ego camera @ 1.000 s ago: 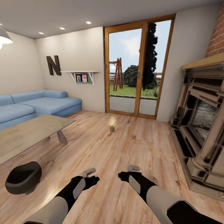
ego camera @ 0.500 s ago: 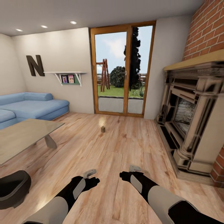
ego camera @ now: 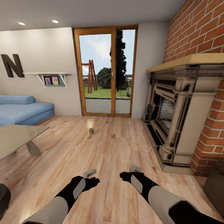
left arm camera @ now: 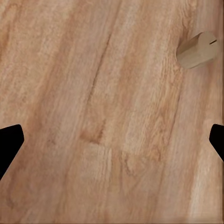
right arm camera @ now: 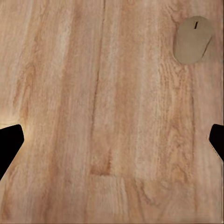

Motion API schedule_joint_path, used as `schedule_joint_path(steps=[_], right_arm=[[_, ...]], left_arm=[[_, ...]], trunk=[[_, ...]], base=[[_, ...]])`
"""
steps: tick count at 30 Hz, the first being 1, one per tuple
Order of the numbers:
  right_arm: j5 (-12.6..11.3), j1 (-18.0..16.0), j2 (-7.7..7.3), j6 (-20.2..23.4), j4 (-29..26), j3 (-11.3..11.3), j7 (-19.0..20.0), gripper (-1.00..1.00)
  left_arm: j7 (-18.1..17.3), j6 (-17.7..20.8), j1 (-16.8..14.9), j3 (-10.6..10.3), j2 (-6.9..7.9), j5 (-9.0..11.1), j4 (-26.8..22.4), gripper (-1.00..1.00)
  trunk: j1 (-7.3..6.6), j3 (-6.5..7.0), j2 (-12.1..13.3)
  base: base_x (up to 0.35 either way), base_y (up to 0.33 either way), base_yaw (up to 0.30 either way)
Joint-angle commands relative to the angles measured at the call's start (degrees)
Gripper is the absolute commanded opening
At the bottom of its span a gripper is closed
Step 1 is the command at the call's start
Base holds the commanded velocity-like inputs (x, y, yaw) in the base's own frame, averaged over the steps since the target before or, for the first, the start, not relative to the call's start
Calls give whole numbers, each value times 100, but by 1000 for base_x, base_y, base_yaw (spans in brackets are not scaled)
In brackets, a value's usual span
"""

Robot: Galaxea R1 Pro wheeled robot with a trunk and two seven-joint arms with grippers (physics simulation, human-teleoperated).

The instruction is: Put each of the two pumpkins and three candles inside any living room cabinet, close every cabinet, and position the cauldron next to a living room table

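Note:
One beige candle (ego camera: 91,131) stands on the wood floor in the middle of the room, well ahead of both arms. The left wrist view shows a tan candle (left arm camera: 198,50) on the planks, and the right wrist view shows one (right arm camera: 193,39) from above; I cannot tell if they are the same candle. My left gripper (ego camera: 94,179) (left arm camera: 112,140) and right gripper (ego camera: 123,176) (right arm camera: 112,140) hang low over the floor, both open and holding nothing. A sliver of the black cauldron (ego camera: 3,199) sits at the lower left edge. The pumpkins are out of view.
A low glass-topped table (ego camera: 15,138) stands at the left, with a blue sofa (ego camera: 21,110) behind it. The ornate fireplace (ego camera: 174,112) and brick wall (ego camera: 199,34) fill the right side. A dark brown furniture corner (ego camera: 215,186) shows at the lower right. Glass doors (ego camera: 104,71) lie ahead.
The whole view has swung to the right, so the camera turned. The cauldron, table and sofa slid toward the left edge and more fireplace and brick came in. Both arms keep their pose.

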Motion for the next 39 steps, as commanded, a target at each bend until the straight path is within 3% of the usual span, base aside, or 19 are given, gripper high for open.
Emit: schedule_joint_path(steps=[1,39], right_arm=[[-49,-3,-1,27,-13,48,-39,100],[-49,-3,5,18,10,51,-30,100]], left_arm=[[51,23,0,-42,6,60,-15,100],[51,23,0,-50,8,52,-15,100]], trunk=[[-1,-2,-3],[-1,168,-3]], base=[[0,0,-275],[0,0,-273]])
